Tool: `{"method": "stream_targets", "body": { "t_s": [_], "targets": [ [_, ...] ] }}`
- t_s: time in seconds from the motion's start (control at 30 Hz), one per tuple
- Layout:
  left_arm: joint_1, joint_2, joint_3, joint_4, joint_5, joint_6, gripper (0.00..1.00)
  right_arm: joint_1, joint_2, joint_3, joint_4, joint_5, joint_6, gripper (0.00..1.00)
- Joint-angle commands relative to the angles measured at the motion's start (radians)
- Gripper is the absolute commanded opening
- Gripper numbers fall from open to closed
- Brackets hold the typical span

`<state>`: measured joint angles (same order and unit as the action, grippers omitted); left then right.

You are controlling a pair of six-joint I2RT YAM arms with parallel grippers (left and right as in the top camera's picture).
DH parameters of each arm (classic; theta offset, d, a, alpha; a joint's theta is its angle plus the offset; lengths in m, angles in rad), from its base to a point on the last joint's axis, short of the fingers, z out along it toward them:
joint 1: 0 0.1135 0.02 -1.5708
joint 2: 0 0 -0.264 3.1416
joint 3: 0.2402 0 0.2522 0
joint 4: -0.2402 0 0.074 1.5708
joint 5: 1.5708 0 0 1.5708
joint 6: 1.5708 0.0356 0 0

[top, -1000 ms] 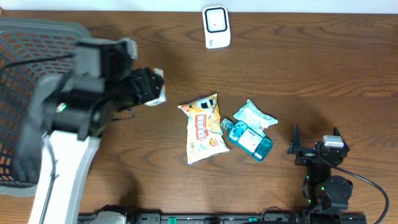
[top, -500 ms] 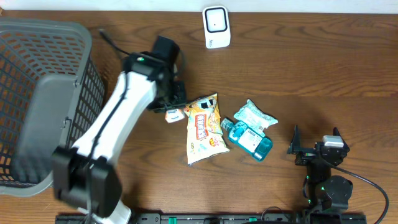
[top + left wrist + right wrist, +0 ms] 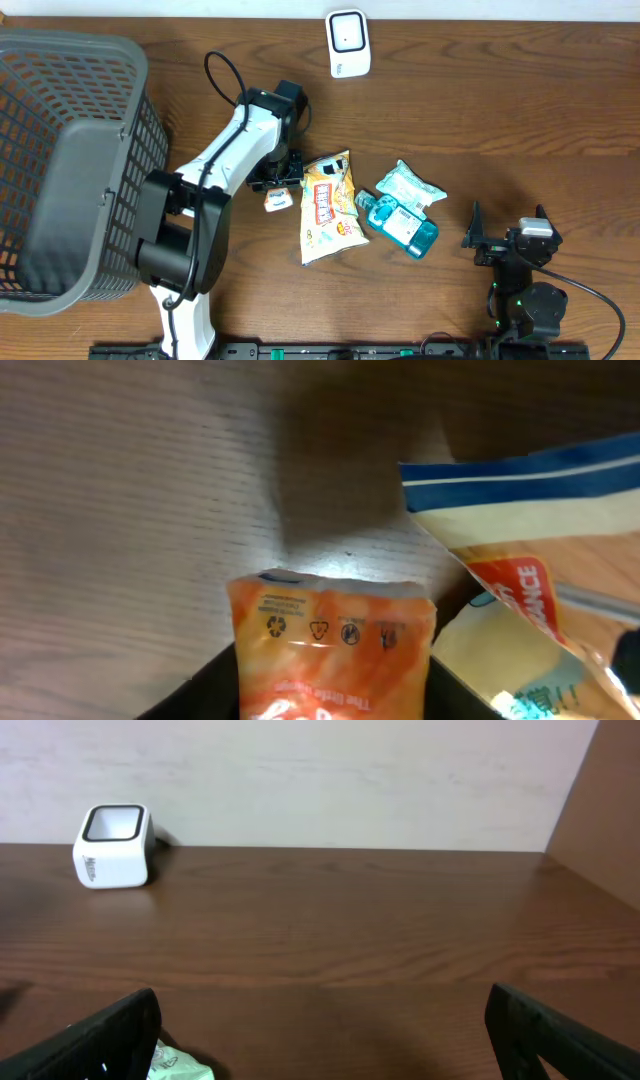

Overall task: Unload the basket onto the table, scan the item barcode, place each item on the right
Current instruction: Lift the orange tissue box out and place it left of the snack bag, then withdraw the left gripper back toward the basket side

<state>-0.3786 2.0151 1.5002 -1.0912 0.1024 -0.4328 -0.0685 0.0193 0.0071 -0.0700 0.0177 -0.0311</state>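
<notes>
A small orange packet (image 3: 277, 201) sits low over the table just left of the yellow snack bag (image 3: 328, 205). My left gripper (image 3: 276, 186) is opening around it. In the left wrist view the orange packet (image 3: 335, 645) fills the space between the dark fingers of the left gripper (image 3: 335, 705), which are on both of its sides. The white scanner (image 3: 348, 43) stands at the table's far edge, well apart from the packet, and the right wrist view shows this scanner (image 3: 112, 845) too. My right gripper (image 3: 510, 240) rests open near the front right, holding nothing.
A teal bottle (image 3: 400, 222) and a green-white pouch (image 3: 410, 185) lie right of the snack bag. A large grey mesh basket (image 3: 70, 160) fills the left side. The snack bag (image 3: 530, 560) lies close beside the packet in the left wrist view.
The left arm has come almost straight down, carrying the orange packet down next to the snack bag. The right arm has not moved.
</notes>
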Motion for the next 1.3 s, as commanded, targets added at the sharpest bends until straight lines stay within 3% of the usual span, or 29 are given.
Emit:
{"method": "stream_targets", "body": {
  "t_s": [0.0, 0.07, 0.13, 0.47, 0.67, 1.0, 1.1, 1.17, 1.27],
  "targets": [
    [-0.001, 0.001, -0.004, -0.001, -0.017, -0.014, 0.64, -0.005, 0.0, -0.002, -0.002, -0.002, -0.008, 0.99],
    [-0.001, 0.001, -0.004, -0.008, -0.017, -0.014, 0.78, -0.005, 0.0, -0.002, -0.002, -0.002, -0.008, 0.99],
    [-0.001, 0.001, -0.004, -0.019, -0.017, -0.015, 0.82, -0.005, 0.0, -0.002, -0.002, -0.002, -0.008, 0.99],
    [-0.028, -0.043, -0.004, -0.039, -0.032, -0.018, 0.82, -0.005, 0.0, -0.002, -0.003, -0.002, -0.008, 0.99],
    [-0.112, -0.171, -0.004, 0.01, -0.197, -0.063, 0.82, -0.005, 0.0, -0.002, -0.003, -0.002, -0.008, 0.99],
    [-0.402, -0.522, -0.004, 0.164, -0.589, -0.074, 0.82, -0.005, 0.0, -0.002, -0.002, -0.002, -0.008, 0.99],
    [-0.501, -0.605, -0.004, 0.185, -0.768, -0.074, 0.82, -0.005, 0.0, -0.002, -0.002, -0.002, -0.008, 0.99],
    [-0.567, -0.661, -0.004, 0.194, -0.973, -0.073, 0.82, -0.005, 0.0, -0.002, -0.002, -0.002, -0.008, 0.99],
    [-0.607, -0.723, -0.004, 0.237, -1.238, -0.069, 0.98, -0.005, 0.0, -0.002, -0.002, -0.002, -0.008, 0.99]
  ]
}}
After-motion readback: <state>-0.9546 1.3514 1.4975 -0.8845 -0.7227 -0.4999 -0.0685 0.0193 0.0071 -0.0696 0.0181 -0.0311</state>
